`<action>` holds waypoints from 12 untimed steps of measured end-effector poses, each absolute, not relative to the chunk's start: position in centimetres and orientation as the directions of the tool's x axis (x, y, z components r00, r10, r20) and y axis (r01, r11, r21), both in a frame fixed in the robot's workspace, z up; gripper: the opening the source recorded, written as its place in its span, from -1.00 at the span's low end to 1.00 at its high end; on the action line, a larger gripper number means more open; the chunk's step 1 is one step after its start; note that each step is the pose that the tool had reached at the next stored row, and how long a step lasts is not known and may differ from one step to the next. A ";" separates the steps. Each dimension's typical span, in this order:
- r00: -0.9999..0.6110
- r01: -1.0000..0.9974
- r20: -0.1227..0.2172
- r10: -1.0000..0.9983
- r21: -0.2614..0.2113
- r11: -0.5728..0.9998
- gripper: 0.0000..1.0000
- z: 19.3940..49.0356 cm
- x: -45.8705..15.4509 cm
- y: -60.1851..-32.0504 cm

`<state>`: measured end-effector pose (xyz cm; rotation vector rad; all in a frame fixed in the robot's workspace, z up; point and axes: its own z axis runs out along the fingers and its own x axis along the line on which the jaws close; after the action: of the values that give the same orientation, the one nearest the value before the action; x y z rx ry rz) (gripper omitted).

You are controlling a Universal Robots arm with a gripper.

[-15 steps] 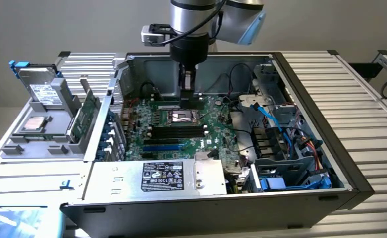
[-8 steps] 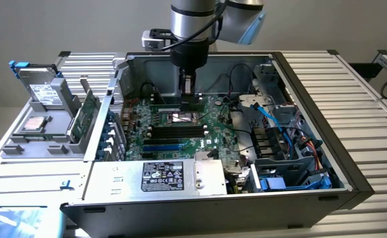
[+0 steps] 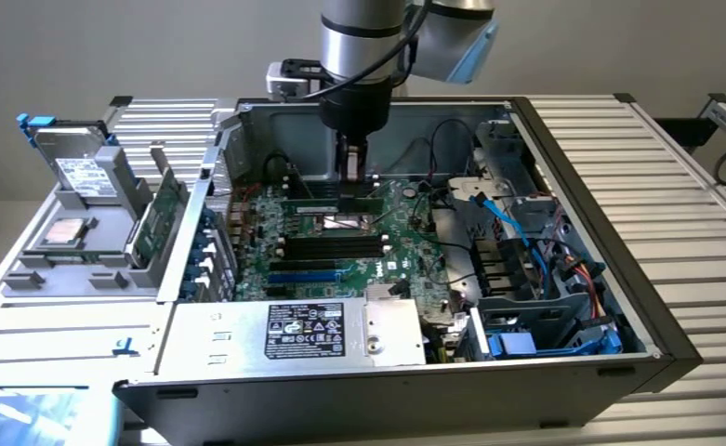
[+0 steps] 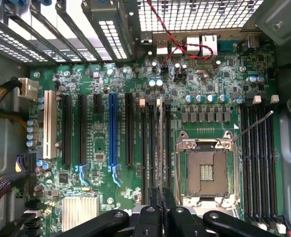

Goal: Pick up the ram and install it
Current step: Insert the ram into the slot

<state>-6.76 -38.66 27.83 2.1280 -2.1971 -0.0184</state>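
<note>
One relation decides everything here: the ram (image 4: 160,148) lies straight under the claw (image 4: 160,217), not to any side of it, and its long axis runs the same way as the black memory slots (image 4: 144,148) beneath it. In the wrist view we see the ram edge-on, as a thin line that leaves the claw's fingers (image 4: 146,222) and goes along the group of slots just beside the processor socket (image 4: 204,170). The claw is closed narrow on the ram and holds it upright on its edge. We judge that the stick stands over one of the slots nearer to the socket. We cannot tell which slot exactly, and we cannot tell if its lower edge already touches the slot or hangs a little above it.

Farther out, the long blue slot (image 4: 111,133) lies parallel to the ram, on the side away from the socket and well apart from it. A second group of black slots (image 4: 256,163) is on the other side of the socket. In the exterior view the arm (image 3: 360,56) reaches from above into the open computer case (image 3: 660,325), near its back wall. A broader green card (image 3: 158,218) stands outside the case, at the exterior view's left.
</note>
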 end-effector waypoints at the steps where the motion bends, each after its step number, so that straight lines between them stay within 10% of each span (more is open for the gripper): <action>1: -0.030 -0.997 0.051 -0.998 0.066 0.034 -0.72 27.8 -6.8 -38.7; 12: -0.030 -0.997 0.053 -0.998 0.066 0.033 -0.72 26.9 -6.8 -39.0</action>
<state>-6.75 -38.98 26.85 2.1274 -2.1960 -0.0169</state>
